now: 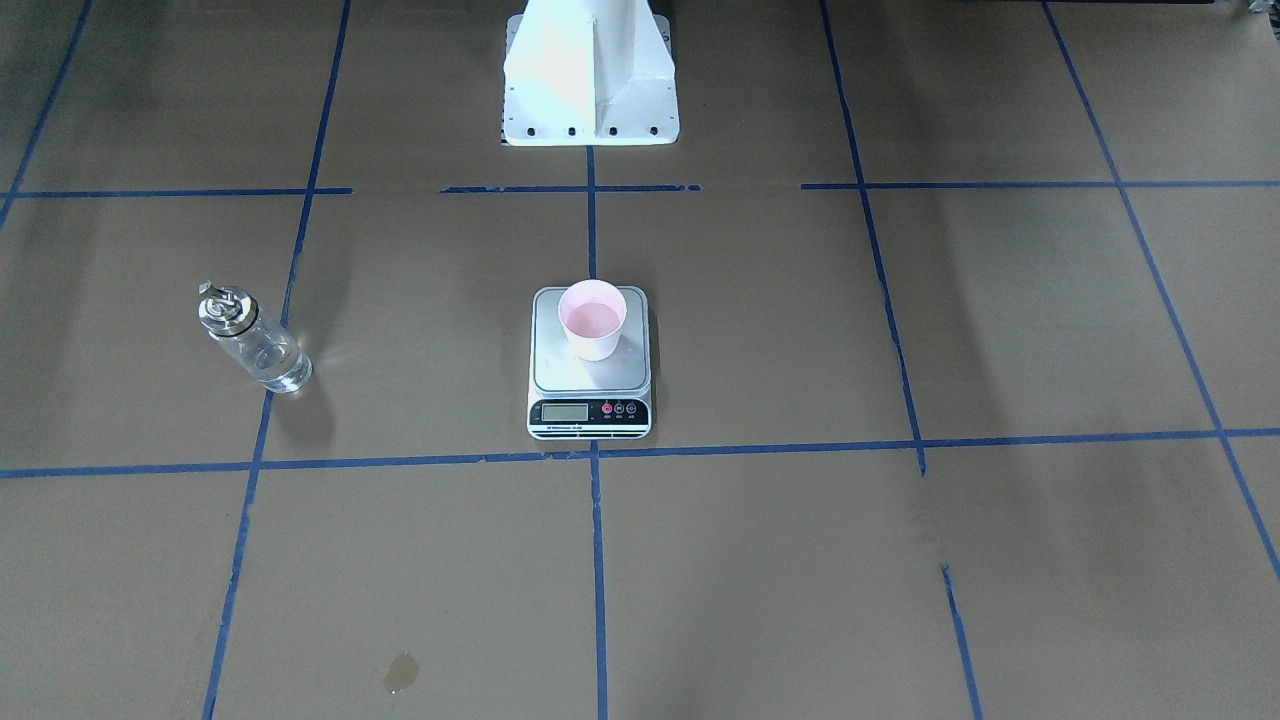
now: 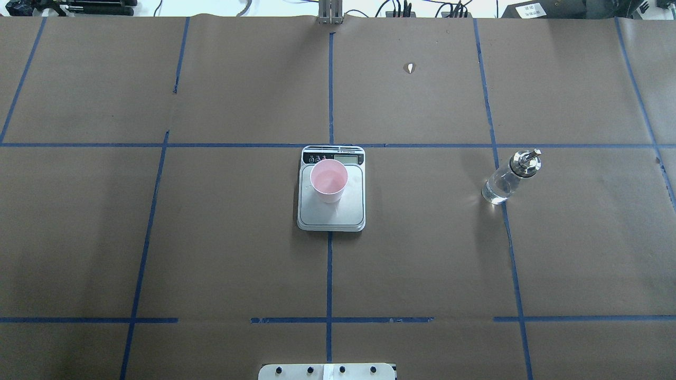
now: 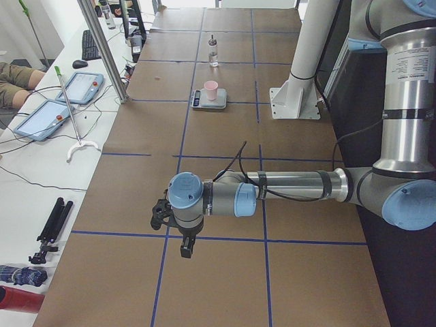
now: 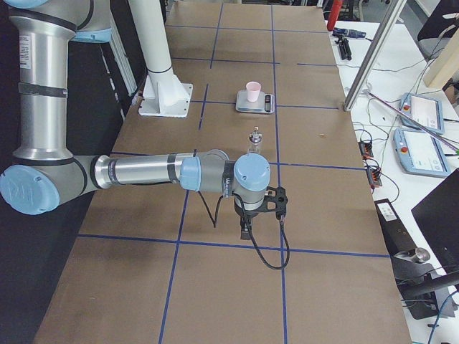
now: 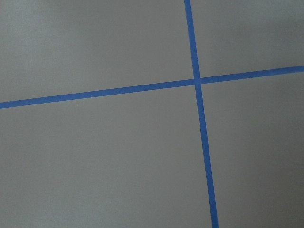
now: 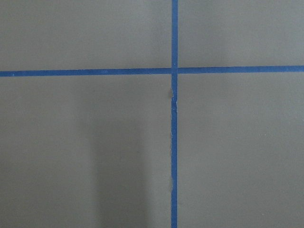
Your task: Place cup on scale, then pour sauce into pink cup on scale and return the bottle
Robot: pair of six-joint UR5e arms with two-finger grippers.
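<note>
The pink cup (image 1: 592, 318) stands upright on the steel platform of the scale (image 1: 560, 378) at the table's middle; they also show in the overhead view as the cup (image 2: 328, 181) on the scale (image 2: 338, 219). The glass bottle (image 1: 255, 340) with clear sauce stands upright on the paper on the robot's right, apart from the scale, and shows in the overhead view (image 2: 509, 177). My left gripper (image 3: 185, 246) hangs high over the table's left end, far from the scale. My right gripper (image 4: 246, 231) hangs over the right end, short of the bottle (image 4: 254, 141). I cannot tell whether either is open. Both wrist views show only paper and tape.
The white robot base (image 1: 590, 80) stands behind the scale. Blue tape lines grid the brown paper. A small wet stain (image 1: 400, 672) lies near the operators' edge. Side benches hold tablets (image 3: 78, 87), cables and a metal post (image 3: 105, 48).
</note>
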